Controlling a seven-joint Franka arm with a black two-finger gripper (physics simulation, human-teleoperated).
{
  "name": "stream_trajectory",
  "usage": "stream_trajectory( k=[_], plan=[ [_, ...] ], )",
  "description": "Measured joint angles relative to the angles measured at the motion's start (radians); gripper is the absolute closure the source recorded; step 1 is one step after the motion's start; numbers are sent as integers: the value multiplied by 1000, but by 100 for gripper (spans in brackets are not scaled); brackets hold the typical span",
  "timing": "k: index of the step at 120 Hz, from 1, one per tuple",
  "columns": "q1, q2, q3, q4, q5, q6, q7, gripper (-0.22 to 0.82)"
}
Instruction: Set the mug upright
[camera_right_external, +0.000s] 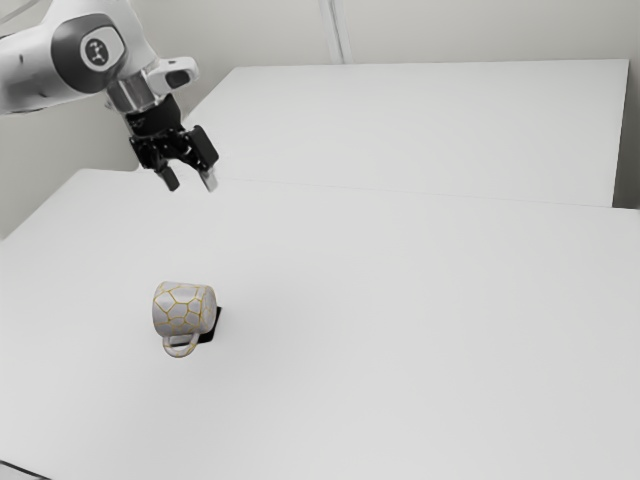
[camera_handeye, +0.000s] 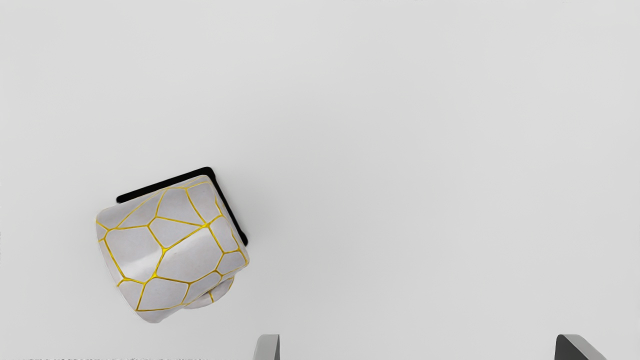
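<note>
Nearest, the mug (camera_right_external: 184, 308) lies on its side on the surface (camera_right_external: 400, 340), handle (camera_right_external: 180, 347) downslung, partly over a black flat item (camera_handeye: 229, 205). Beyond and above, the tool (camera_right_external: 191, 184) is released, fingers wide apart. Step judged in hand: approach; next, descend and align for a grip that permits righting. Mug's interior and most of the black item: hidden.
</note>
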Motion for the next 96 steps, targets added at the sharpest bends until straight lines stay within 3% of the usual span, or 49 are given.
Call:
stream_trajectory(
  k=[24, 43, 67, 96],
  plan=[
    [327, 33, 48, -30, -146, 26, 77, 0],
    [538, 108, 90, -151, -317, 50, 181, 0],
    [392, 139, 137, -356, -509, 121, 347, 0],
    [421, 130, 205, -491, -709, 140, 539, 0]
  ],
)
